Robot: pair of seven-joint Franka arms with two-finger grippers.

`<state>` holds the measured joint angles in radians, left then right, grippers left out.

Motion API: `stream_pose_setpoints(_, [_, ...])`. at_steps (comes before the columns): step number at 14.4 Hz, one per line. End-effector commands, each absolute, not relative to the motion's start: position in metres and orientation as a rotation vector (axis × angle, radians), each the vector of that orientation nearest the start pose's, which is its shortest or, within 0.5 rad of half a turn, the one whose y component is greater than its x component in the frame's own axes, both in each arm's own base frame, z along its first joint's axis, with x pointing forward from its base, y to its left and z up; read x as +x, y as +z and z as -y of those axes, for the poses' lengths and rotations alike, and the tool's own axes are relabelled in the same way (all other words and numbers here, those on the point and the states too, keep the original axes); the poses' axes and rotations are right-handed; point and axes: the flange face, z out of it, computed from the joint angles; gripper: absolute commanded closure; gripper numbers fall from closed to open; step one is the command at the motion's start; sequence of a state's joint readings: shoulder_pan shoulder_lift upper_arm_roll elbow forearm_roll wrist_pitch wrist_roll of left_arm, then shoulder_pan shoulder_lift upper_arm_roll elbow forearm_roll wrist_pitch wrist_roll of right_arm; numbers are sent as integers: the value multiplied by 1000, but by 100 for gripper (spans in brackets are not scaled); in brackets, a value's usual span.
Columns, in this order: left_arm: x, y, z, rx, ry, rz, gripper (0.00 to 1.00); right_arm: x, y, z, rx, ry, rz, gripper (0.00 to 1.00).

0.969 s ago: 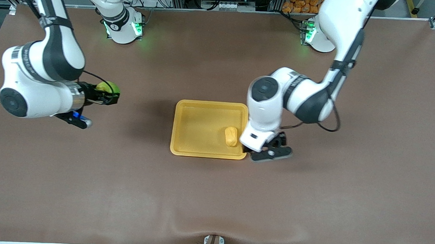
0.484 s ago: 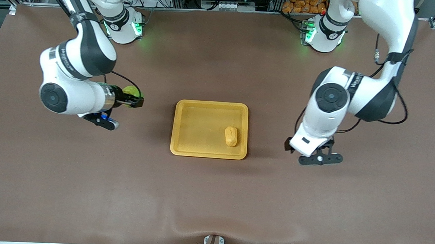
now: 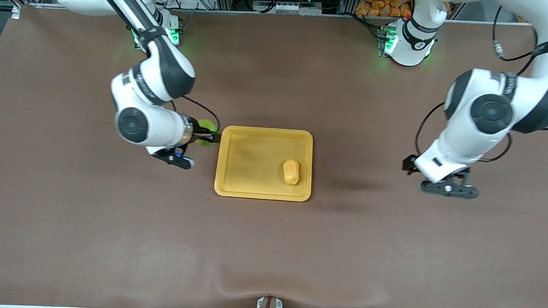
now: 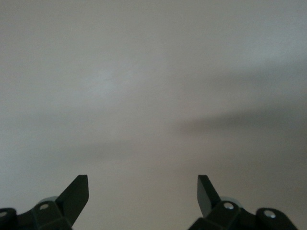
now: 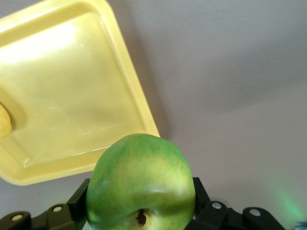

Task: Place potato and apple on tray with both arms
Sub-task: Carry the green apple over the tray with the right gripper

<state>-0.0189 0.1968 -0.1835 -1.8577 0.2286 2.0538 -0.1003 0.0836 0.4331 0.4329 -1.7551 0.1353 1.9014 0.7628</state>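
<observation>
The yellow-orange tray [image 3: 256, 143] lies mid-table. The potato [image 3: 291, 172] lies in it, near the edge toward the left arm's end and near the tray's front rim. My right gripper [image 3: 208, 137] is shut on the green apple [image 3: 205, 132] and holds it in the air just beside the tray's edge toward the right arm's end. In the right wrist view the apple [image 5: 140, 184] fills the jaws with the tray [image 5: 72, 96] ahead. My left gripper [image 4: 143, 190] is open and empty over bare table, well off the tray toward the left arm's end [image 3: 448, 187].
The brown table mat [image 3: 269, 247] spreads wide around the tray. The arms' bases [image 3: 406, 43] stand along the table's edge farthest from the camera, with cables and orange items at that edge.
My right gripper has carried the apple across toward the tray and now hangs at its edge. My left gripper has drawn away from the tray toward its own end. The potato has stayed put.
</observation>
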Motion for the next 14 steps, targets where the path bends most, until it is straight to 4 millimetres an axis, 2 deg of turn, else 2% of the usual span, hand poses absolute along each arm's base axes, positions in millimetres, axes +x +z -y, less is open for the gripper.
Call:
stream_pose_setpoints(1, [582, 432, 87, -2944, 31, -436, 0, 548, 312, -318, -2962, 517, -484, 100])
stream_pose_setpoints(3, [576, 445, 75, -2922, 92, -514, 0, 539, 292, -350, -3020, 407, -357, 100])
stream_pose_setpoints(7, [563, 479, 71, -2939, 153, -544, 0, 539, 263, -363, -3037, 345, -281, 100])
stream_pose_setpoints(9, [563, 509, 74, -2963, 190, -524, 0, 540, 238, -364, -3019, 378, -288, 100])
stream_pose_setpoints(12, [564, 546, 76, -3008, 174, -503, 0, 540, 230, -366, -3039, 352, -241, 100])
stream_pose_setpoints(14, [561, 561, 77, -3009, 176, -497, 0, 541, 225, -366, -3041, 331, -235, 100])
